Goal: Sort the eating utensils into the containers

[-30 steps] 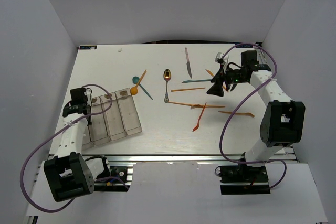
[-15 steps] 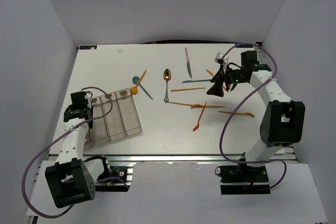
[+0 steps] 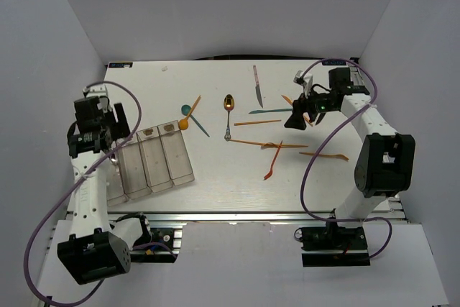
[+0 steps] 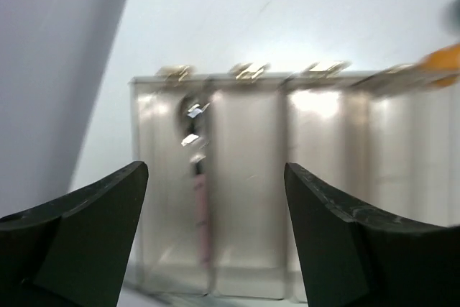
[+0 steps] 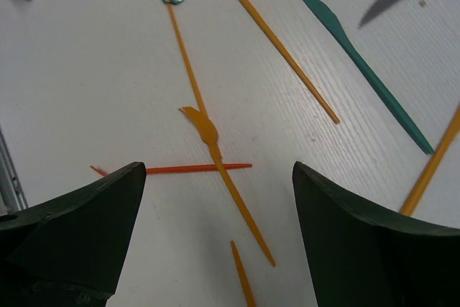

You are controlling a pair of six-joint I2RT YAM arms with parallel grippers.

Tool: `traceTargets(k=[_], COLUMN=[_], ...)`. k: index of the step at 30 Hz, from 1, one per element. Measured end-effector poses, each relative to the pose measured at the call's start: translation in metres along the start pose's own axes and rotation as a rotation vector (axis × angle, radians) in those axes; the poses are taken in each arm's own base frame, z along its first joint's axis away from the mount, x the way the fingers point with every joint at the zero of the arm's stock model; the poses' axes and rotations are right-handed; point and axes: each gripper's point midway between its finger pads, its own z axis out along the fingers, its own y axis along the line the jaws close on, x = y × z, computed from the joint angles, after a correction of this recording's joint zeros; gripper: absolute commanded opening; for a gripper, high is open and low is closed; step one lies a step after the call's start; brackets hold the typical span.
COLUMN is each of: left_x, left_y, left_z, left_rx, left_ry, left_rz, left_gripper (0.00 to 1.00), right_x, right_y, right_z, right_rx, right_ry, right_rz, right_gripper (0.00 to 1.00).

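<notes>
The left gripper (image 4: 215, 169) is hanging above the near-left part of the table (image 3: 215, 188), its jaws standing wide apart and gripping nothing. It is looking along the length of the containers (image 3: 149, 165), the row of clear bins lying side by side at the left of the table. In the left wrist view a slim pale piece (image 4: 195, 174) with a shiny end is showing in the leftmost bin, too blurred to identify. The right gripper (image 5: 219, 172) is hovering over the scatter of eating utensils (image 3: 266, 143) at the right of the table, its jaws likewise spread wide and empty. Nearer the front of the table than this gripper, an orange fork (image 5: 210, 133) is lying flat. A thin reddish stick (image 5: 180, 169) is crossing the fork's handle, and an orange stick (image 5: 185, 55) is running from the fork's head toward the handle end of the gold spoon (image 3: 228, 109). A longer orange stick (image 5: 284, 52) and a teal knife (image 5: 366, 70) are lying beyond, apart from each other. The dark-bladed knife (image 3: 256, 85) is lying toward the far side of the table. A teal spoon (image 3: 186, 111) and an orange spoon (image 3: 183, 124) are lying crossed just beside the far right corner of the containers. One more orange piece (image 3: 323, 154) is lying at the right edge of the scatter, apart from the fork. All of these loose pieces are lying on the table surface, outside the bins.
</notes>
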Motion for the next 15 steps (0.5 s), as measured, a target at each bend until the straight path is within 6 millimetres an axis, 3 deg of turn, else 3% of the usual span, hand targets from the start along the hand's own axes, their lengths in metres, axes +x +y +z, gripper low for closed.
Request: traceTargets(k=[3,6,11,15], left_x=[-0.045,-0.068,-0.069,-0.058], left_y=[-0.024,-0.051,-0.090,-0.123], left_z=[-0.015,-0.021,-0.025,-0.031], left_rx=[0.142,0.288,0.480,0.595], left_ry=[-0.097,-0.118,-0.061,-0.010], left_rz=[-0.124,-0.224,-0.350,-0.379], left_gripper=[0.90,0.91,0.94,0.94], right_x=[0.007,0.007,-0.010,-0.024], right_y=[-0.024,-0.054,-0.091,-0.091], right_z=[0.001,0.001,0.002,0.017], right_rx=[0.088,0.188,0.324,0.371], right_ry=[0.058,0.101,0.126,0.151], right_rz=[0.056,0.108,0.144,0.150], right_gripper=[0.88,0.88,0.88,0.88])
